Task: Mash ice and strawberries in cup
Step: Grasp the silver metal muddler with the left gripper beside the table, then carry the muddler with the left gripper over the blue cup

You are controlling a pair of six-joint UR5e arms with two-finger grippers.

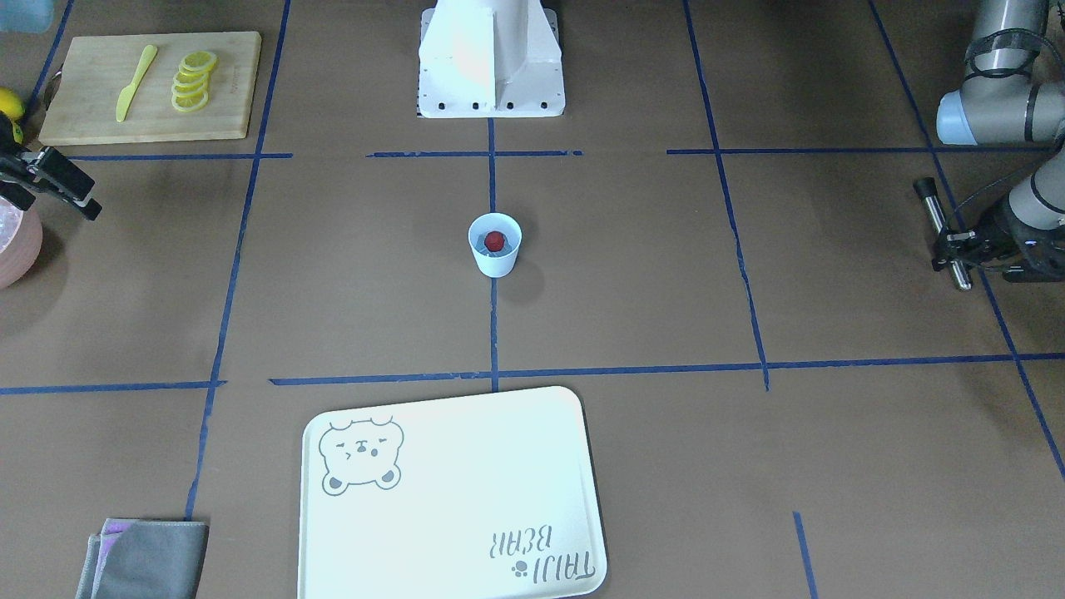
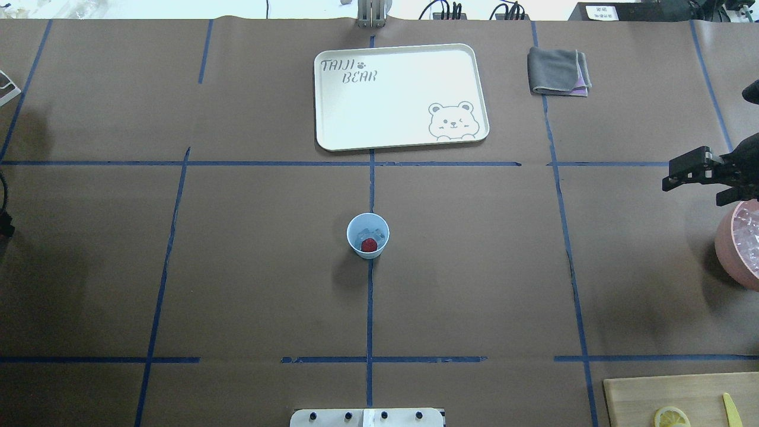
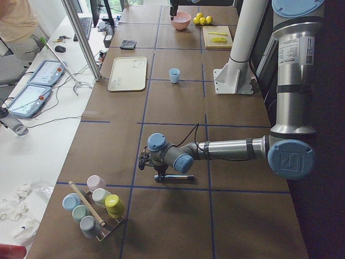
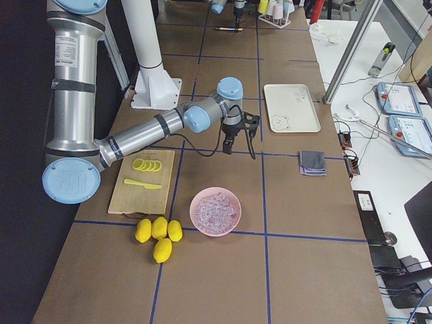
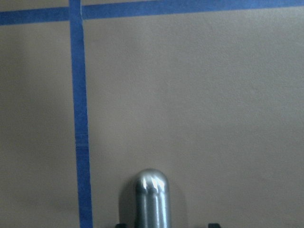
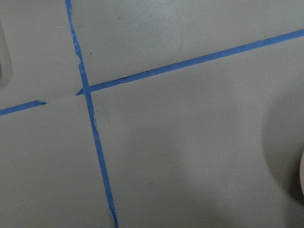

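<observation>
The pale blue cup [image 2: 357, 228] stands upright at the table's centre, and also shows in the front view as cup [image 1: 494, 259]. Inside it a red strawberry [image 2: 369, 244] lies on clear ice chunks [image 2: 372, 231]. Far off at the table's left end, my left gripper [image 1: 948, 244] is closing on a metal rod [image 1: 932, 208] lying on the table; its rounded tip [image 5: 151, 183] shows in the left wrist view. My right gripper [image 2: 692, 191] hovers open and holds nothing beside a pink bowl [image 2: 726, 246] of ice at the right end.
A white bear tray [image 2: 332, 127] and a folded grey cloth [image 2: 557, 71] lie on the far side. A cutting board [image 1: 91, 125] carries lemon slices [image 1: 193, 81] and a yellow knife [image 1: 136, 81]. Whole lemons [image 4: 158, 236] and a rack of pastel cups [image 3: 94, 208] sit at the table's ends.
</observation>
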